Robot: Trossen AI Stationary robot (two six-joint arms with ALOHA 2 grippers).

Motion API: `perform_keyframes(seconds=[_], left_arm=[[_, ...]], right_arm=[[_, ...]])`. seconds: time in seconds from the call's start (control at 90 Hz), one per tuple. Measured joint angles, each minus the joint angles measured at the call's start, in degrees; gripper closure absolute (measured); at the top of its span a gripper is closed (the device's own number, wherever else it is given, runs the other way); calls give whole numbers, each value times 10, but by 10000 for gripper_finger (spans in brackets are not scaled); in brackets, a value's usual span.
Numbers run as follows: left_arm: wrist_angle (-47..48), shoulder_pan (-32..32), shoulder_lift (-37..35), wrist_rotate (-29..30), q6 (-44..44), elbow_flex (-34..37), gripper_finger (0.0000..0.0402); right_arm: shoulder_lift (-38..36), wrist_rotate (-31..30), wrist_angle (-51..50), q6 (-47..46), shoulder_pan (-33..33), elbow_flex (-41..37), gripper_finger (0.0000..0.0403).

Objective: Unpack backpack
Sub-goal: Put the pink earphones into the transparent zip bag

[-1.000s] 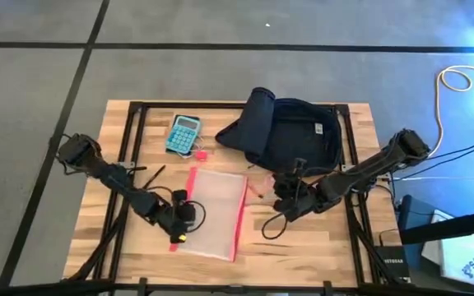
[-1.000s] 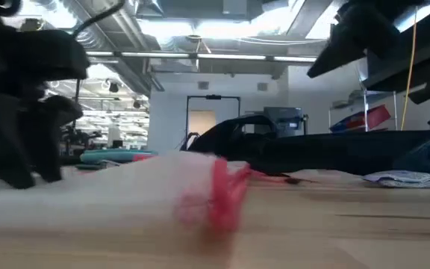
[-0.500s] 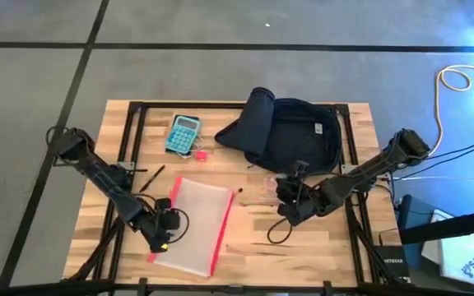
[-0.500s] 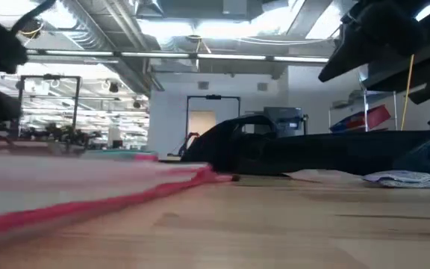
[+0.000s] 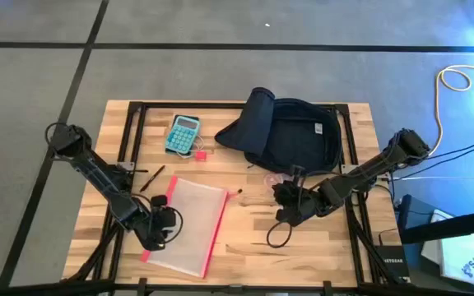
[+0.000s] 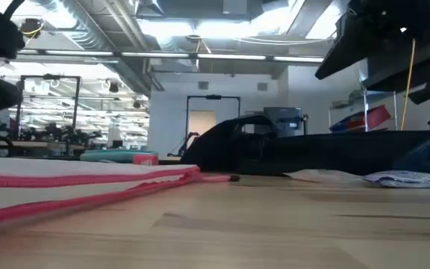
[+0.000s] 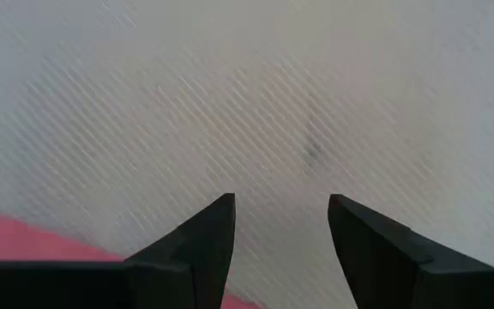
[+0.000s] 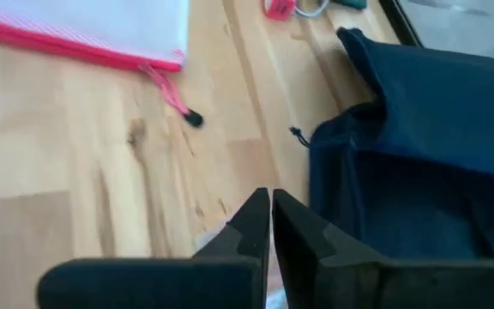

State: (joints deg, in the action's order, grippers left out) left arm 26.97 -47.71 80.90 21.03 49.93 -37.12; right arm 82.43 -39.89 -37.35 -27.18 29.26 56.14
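table (image 5: 319, 247): pale wood planks, visible grain, a dark knot, matt. backpack (image 5: 290, 131): dark navy cloth, soft and creased, matt. zip pouch (image 5: 189, 220): translucent mesh-textured plastic with fine diagonal weave, red fabric edging. calculator (image 5: 183, 133): teal plastic, smooth. left gripper (image 7: 280, 225) fingers: dark matt plastic.

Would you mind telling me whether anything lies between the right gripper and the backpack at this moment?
Yes, a clear plastic item and a patterned packet do. The right gripper, fingers shut, sits just in front of the backpack, and the right wrist view shows the clear plastic under the fingertips, beside the fabric. The zip pouch lies off to the side, under the left gripper.
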Motion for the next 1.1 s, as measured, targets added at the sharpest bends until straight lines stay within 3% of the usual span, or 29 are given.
perform_keyframes(seconds=[0.144,0.367,0.511,0.667,0.9,1.1], left_arm=[[-58,20,0,38,-58,-1,227],[-218,68,0,117,-171,-2,227],[-296,87,2,129,-236,-2,227],[-308,94,6,130,-262,-2,227],[-308,95,15,128,-284,-2,227],[-308,96,15,129,-291,-2,227]], right_arm=[[4,-15,-4,7,-10,0,366],[17,-20,-20,42,-99,-29,266],[17,28,121,146,-196,-87,222],[17,146,296,196,-281,-134,217],[65,268,433,199,-360,-159,226],[131,295,579,214,-396,-148,226]])
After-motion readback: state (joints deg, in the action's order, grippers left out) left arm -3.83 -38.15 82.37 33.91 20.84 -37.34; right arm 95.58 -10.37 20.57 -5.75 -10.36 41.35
